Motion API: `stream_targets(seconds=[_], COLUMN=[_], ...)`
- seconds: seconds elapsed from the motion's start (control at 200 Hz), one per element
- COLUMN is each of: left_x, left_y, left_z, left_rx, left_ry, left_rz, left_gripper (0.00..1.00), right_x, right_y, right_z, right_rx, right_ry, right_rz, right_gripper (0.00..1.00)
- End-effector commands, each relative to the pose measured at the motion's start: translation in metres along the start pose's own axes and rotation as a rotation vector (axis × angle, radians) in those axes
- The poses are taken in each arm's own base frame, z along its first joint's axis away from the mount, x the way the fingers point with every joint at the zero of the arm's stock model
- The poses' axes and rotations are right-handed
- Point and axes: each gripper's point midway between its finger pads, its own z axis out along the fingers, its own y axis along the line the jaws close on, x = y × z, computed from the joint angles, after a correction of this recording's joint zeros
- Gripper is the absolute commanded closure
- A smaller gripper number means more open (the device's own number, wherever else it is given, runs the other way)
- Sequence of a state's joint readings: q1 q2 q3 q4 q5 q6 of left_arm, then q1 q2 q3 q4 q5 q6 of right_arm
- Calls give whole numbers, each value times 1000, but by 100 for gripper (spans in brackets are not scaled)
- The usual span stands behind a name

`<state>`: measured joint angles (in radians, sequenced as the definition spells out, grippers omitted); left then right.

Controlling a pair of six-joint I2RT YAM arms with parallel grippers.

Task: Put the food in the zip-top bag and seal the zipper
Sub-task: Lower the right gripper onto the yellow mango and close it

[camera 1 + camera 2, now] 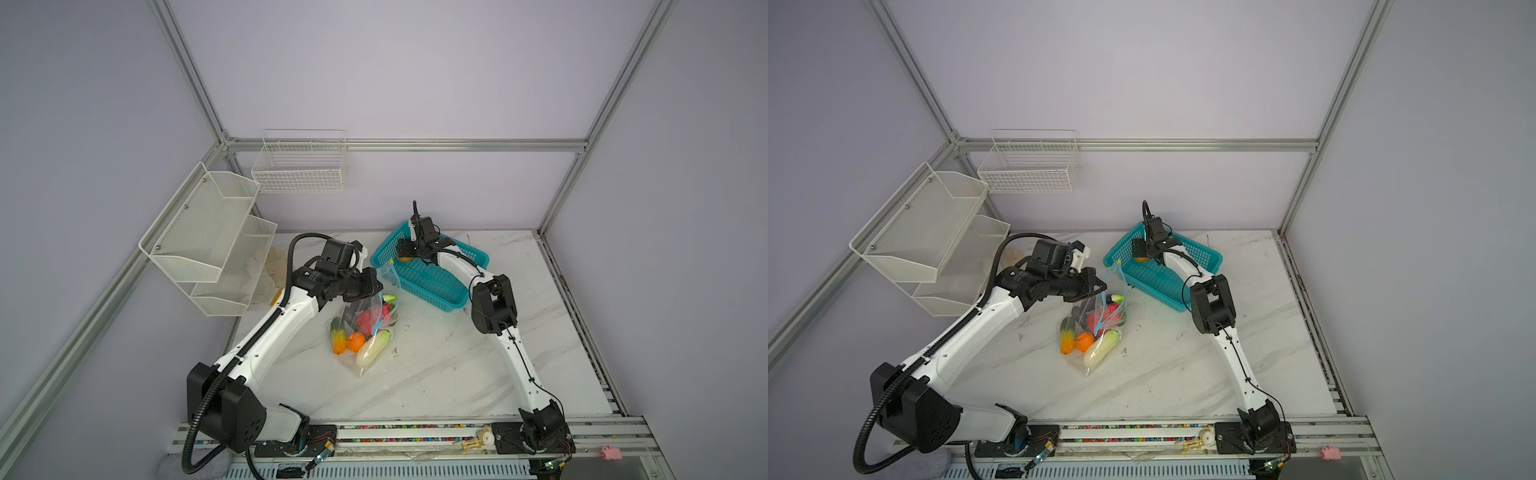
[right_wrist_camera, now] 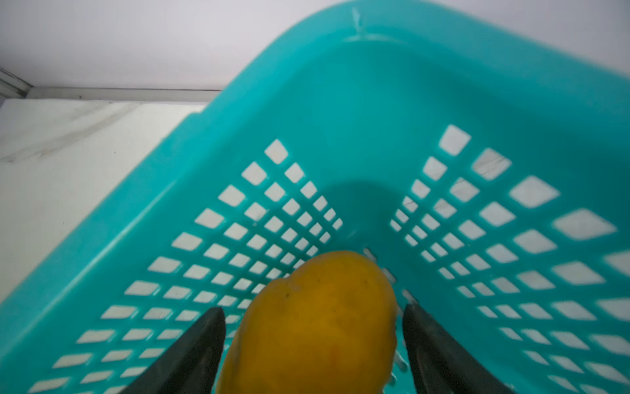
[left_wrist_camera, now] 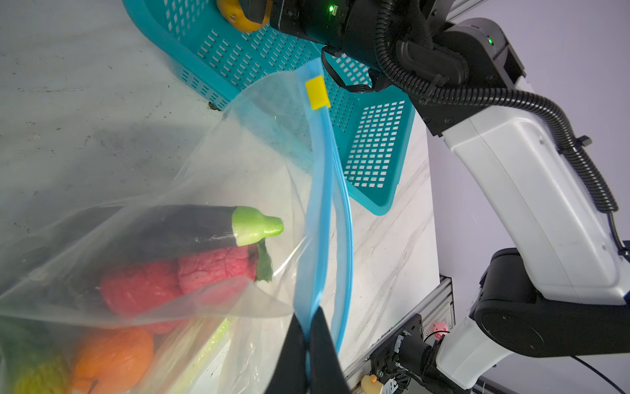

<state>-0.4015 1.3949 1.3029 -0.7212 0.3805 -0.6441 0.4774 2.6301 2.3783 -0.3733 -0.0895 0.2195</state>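
The clear zip-top bag (image 1: 365, 361) lies mid-table in both top views, its mouth lifted. My left gripper (image 3: 308, 327) is shut on the light-blue zipper (image 3: 322, 191) strip, and the yellow slider (image 3: 317, 92) sits at the strip's far end. Inside the bag are an eggplant (image 3: 191, 225), pink-red pieces (image 3: 211, 266), an orange (image 1: 356, 341), a white radish (image 1: 372, 348) and a green-orange cucumber (image 1: 338, 340). A yellow-orange mango (image 2: 317, 324) rests in the teal basket (image 2: 375, 68). My right gripper (image 2: 312, 308) stands open around the mango, with a gap on each side.
The teal basket (image 1: 432, 282) sits at the back right, just beyond the bag's raised mouth. White mesh shelves (image 1: 208, 237) hang on the left wall and a wire basket (image 1: 301, 166) on the back wall. A pink pig toy (image 1: 611, 453) lies on the front rail.
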Motion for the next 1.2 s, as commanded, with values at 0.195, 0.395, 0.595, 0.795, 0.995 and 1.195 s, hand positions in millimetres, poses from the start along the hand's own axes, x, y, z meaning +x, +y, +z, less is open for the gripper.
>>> stream_targets(seconds=[0.195, 0.395, 0.595, 0.795, 0.995, 1.195], left_x=[-2, -2, -1, -2, -2, -1], left_y=[0, 0, 1, 0, 0, 0], left_z=[-1, -1, 0, 1, 1, 0], left_rx=[12, 12, 9, 11, 12, 15], left_ry=[-10, -10, -9, -7, -6, -6], left_rz=[-8, -9, -13, -11, -13, -15], left_gripper=[100, 100, 100, 100, 100, 100], right_x=[16, 20, 22, 17, 8, -3], right_y=[-4, -6, -8, -7, -5, -3], right_z=[11, 17, 21, 16, 8, -4], right_rx=[15, 19, 26, 31, 31, 31], right_ry=[38, 42, 42, 30, 4, -24], right_rz=[14, 23, 26, 23, 12, 8], right_gripper=[14, 13, 13, 19, 25, 29])
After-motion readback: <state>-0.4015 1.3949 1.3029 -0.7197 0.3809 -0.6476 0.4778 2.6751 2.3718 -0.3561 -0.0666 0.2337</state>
